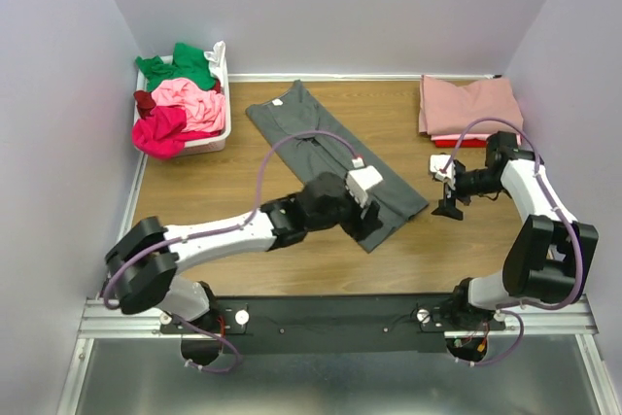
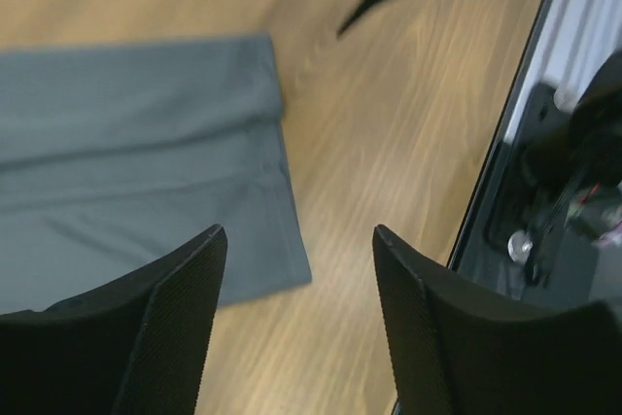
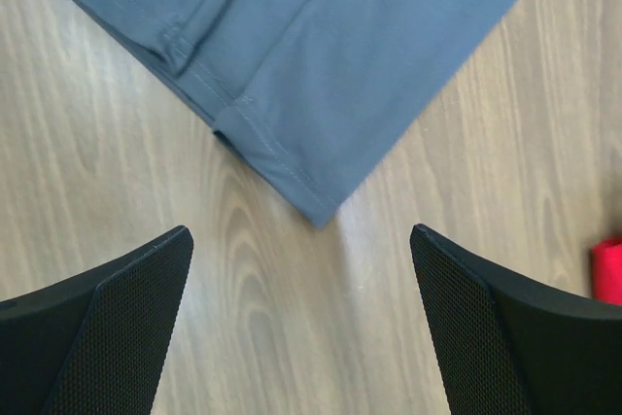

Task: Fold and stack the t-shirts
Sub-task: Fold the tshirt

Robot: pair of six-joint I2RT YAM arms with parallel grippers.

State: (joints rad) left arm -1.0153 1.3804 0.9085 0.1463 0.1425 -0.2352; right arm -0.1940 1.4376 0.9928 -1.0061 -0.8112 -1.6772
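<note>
Pale walls (image 1: 340, 7): plain, closing in the back and both sides.
Wood-grain surface (image 1: 243, 191): brown boards carrying all the cloth, with a black rail (image 1: 330, 313) along the near edge.
Dark grey t-shirt (image 1: 292, 119): in the middle of the surface, lying diagonally as a long narrow strip. The collar points toward the basket and the hem toward the near right. The sides look folded in; the crosswise folds seem not yet made.
Folded stack: in the far right corner, dusty rose t-shirt (image 1: 468, 102) on top and red t-shirt (image 1: 466, 142) peeking out beneath. That looks like at least two done.
White basket (image 1: 222, 135): far left by the wall, heaped with the green t-shirt (image 1: 180, 65), light pink t-shirt (image 1: 190, 99), magenta t-shirt (image 1: 160, 131) and maroon t-shirt (image 1: 144, 101), all unfolded.
Left hand (image 1: 367, 223): over the hem end of the grey strip, fingers apart, nothing held.
Right hand (image 1: 448, 203): fingers spread wide and empty, above bare wood just beside the hem corner.
Progress: under halfway, by my reckoning: one shirt is mid-fold and the basket is still to do.
</note>
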